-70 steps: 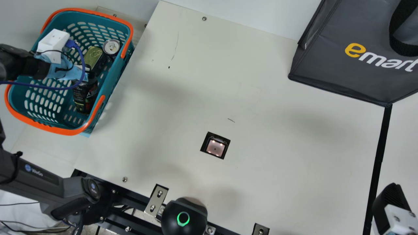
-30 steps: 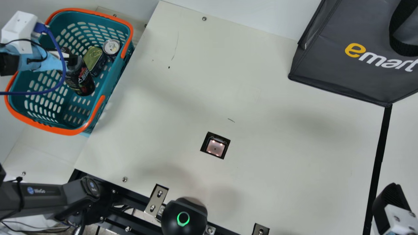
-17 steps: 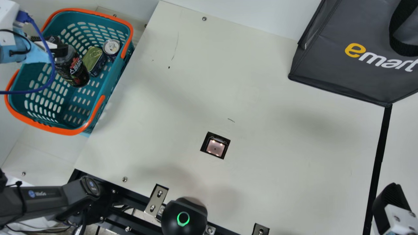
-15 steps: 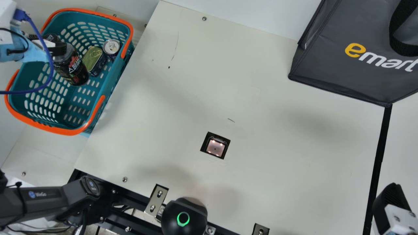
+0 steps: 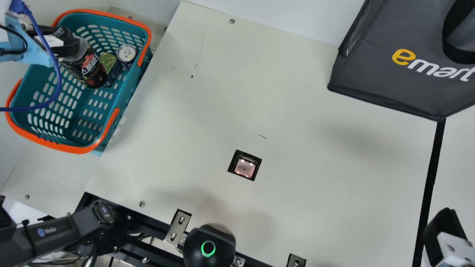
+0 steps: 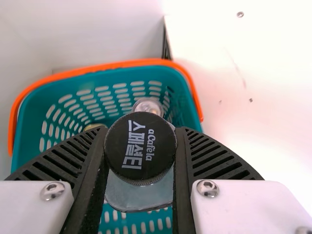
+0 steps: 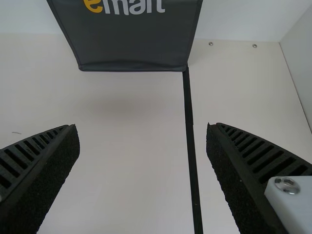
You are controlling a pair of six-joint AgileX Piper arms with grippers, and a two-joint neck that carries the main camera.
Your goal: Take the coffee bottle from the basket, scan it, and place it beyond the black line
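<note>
Clutching the coffee bottle (image 5: 88, 70) near two cans (image 5: 126, 54), that's the left gripper (image 5: 64, 37); right gripper (image 5: 442, 231) gapes, dark bag (image 5: 382, 74) on cream table (image 5: 304, 118).

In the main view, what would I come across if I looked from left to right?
A blue-green basket → a black dome with a green ring → a small lit scanning window set in the table → a dark grey bag.
</note>
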